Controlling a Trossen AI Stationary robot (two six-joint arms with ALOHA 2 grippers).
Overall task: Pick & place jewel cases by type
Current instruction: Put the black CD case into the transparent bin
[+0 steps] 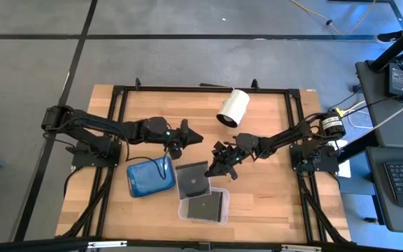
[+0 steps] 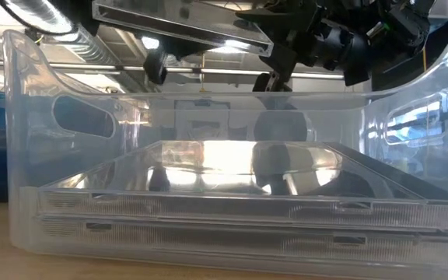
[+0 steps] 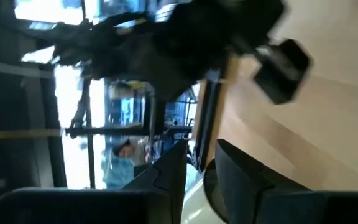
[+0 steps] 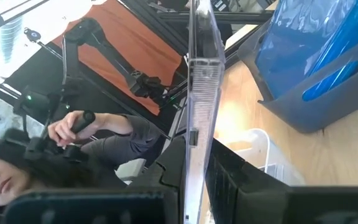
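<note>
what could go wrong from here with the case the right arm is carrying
The right gripper pinches the jewel case by one thin edge only, so it may pivot or slip out. It hangs over the clear tray that already holds cases, so it could catch on the tray's rim. The left gripper is moving close by.

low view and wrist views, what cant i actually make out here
- Low view: the clear tray fills the frame, hiding the table behind it; how many cases lie in it is unclear.
- Left wrist view: blurred; whether the left hand holds anything cannot be told.
- Right wrist view: the right hand grips a clear case edge-on, so its face is hidden.
- High view: the blue tray contents are too small.
</note>
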